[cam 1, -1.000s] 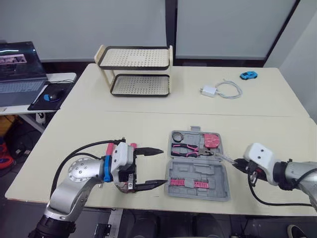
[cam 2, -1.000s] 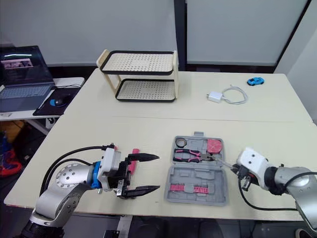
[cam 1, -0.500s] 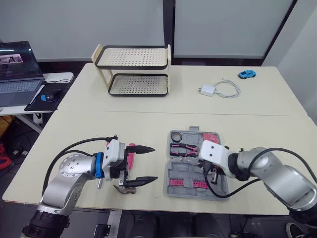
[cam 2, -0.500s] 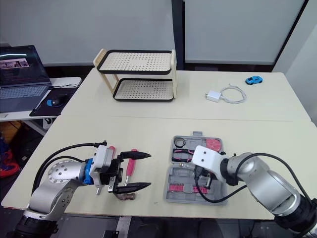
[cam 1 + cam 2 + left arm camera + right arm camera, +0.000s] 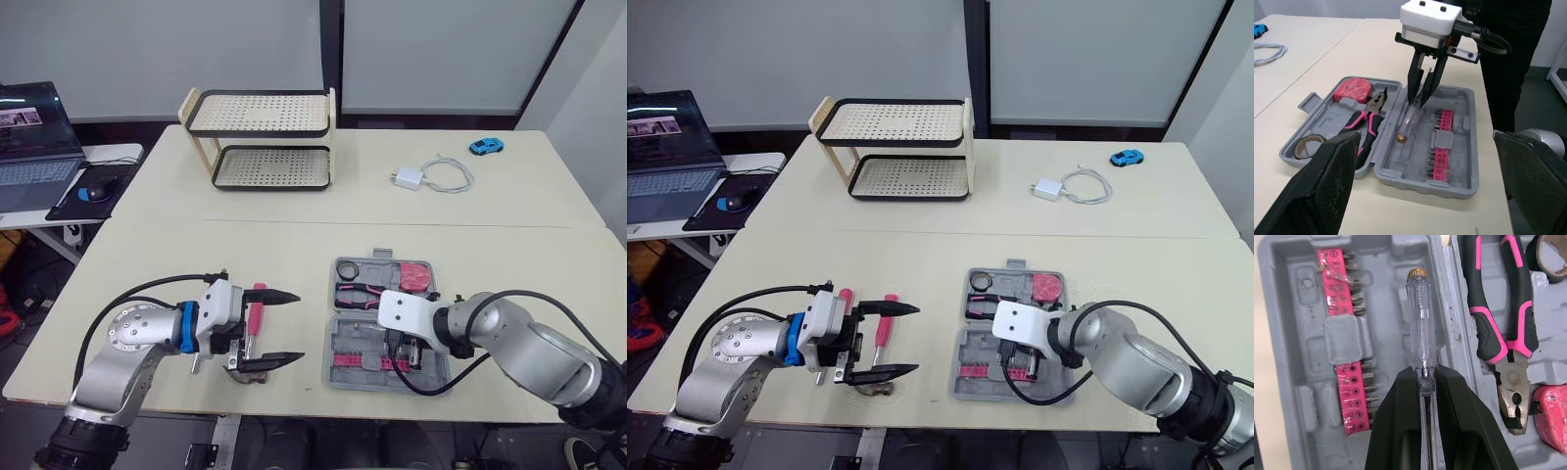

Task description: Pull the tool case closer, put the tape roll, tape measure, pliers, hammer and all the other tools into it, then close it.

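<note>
screwdriver (image 5: pixel 1419 323) with a clear handle is pinched by its shaft in the right gripper (image 5: pixel 1423 374), slanting down into the front half of the open tool case (image 5: pixel 1469 122), its brass cap beside the pink bit strip (image 5: pixel 1342 308). pliers (image 5: pixel 1367 122), tape measure (image 5: pixel 1353 89) and tape roll (image 5: pixel 1307 145) lie in the back half. the case sits near the counter (image 5: pixel 294 245) front edge. left gripper (image 5: pixel 300 325) is spread wide just beside the pink-handled hammer (image 5: pixel 255 313), also by the front edge
</note>
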